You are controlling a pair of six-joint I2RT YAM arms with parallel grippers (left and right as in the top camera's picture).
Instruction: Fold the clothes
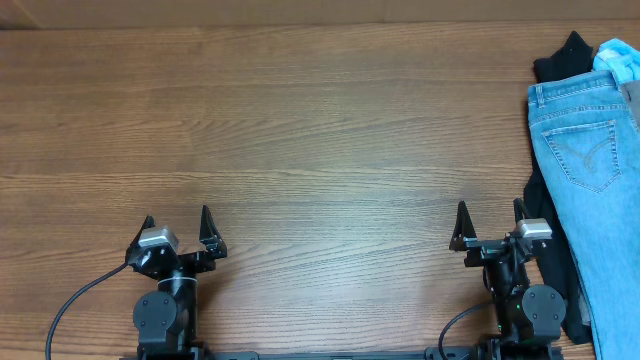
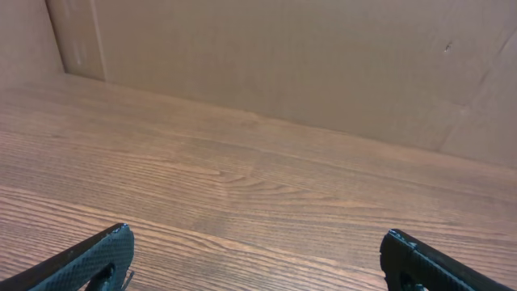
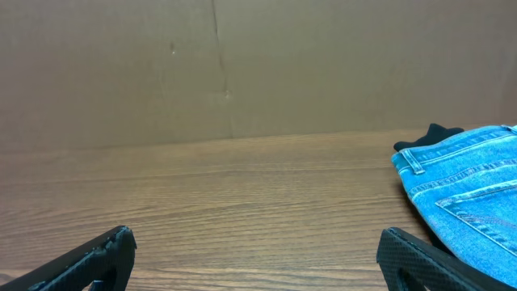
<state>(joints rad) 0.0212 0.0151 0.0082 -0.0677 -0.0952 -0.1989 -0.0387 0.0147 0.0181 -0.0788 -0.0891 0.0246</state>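
The light blue denim jeans [image 1: 597,190] lie flat along the table's right edge, waistband toward the back, one stitched back pocket showing. They lie on top of a black garment [image 1: 553,262]. In the right wrist view the jeans [image 3: 468,186] are at the right, just beyond my right finger. My right gripper [image 1: 490,222] is open and empty, just left of the jeans. My left gripper [image 1: 178,225] is open and empty at the front left, far from the jeans. Both sets of fingertips show wide apart in the wrist views [image 2: 254,246] [image 3: 254,246].
A black garment corner [image 1: 565,58] and a light blue cloth [image 1: 620,58] lie at the back right; a grey strip [image 1: 633,100] shows at the right edge. A brown cardboard wall [image 3: 242,65] stands behind the wooden table [image 1: 300,130].
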